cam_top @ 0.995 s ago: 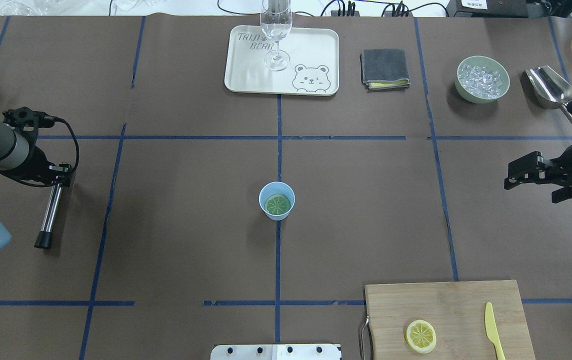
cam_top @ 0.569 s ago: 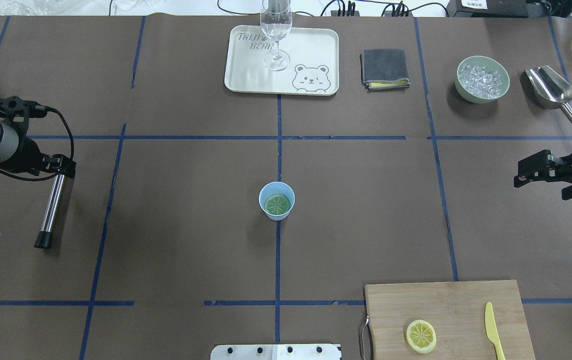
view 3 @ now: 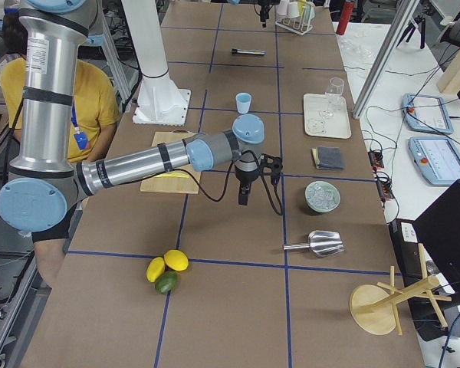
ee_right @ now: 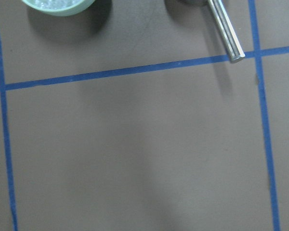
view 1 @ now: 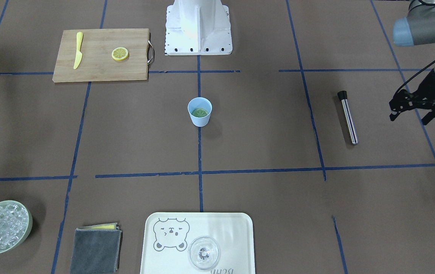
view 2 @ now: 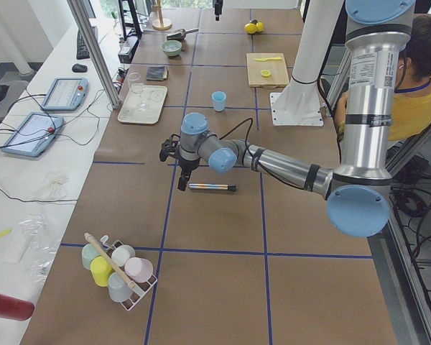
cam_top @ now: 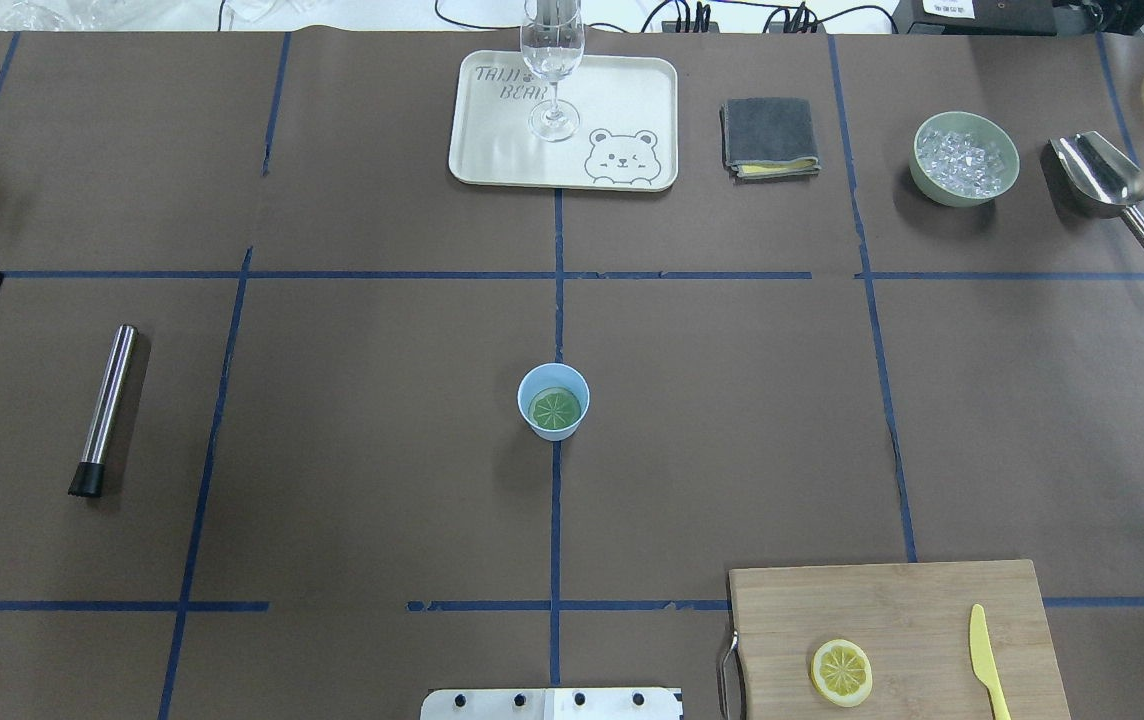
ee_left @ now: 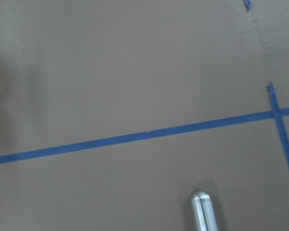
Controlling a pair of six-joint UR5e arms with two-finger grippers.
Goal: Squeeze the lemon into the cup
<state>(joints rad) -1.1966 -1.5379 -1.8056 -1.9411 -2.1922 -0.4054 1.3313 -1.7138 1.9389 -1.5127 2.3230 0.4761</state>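
The light-blue cup (cam_top: 553,402) stands upright at the table's centre, on a blue tape line. A lime slice (cam_top: 554,409) lies flat inside it and looks greenish; the cup (view 1: 200,112) shows it in the front view too. A lemon slice (cam_top: 841,672) rests on the wooden cutting board (cam_top: 892,610). My left gripper (view 1: 407,120) hovers far off at the left table end, open and empty. My right gripper (view 3: 243,198) hangs over the right end, near the ice bowl; it is open.
A metal rod (cam_top: 104,410) lies on the left. At the back are a tray (cam_top: 622,100) with a clear glass (cam_top: 552,70), a folded cloth (cam_top: 770,137), a green bowl of ice (cam_top: 965,158) and a metal scoop (cam_top: 1102,180). A yellow knife (cam_top: 987,665) lies on the board.
Both arms have pulled outward, almost leaving the overhead view. The left gripper moved away from the metal rod, which stays put. Cup and fruit slices have not moved.
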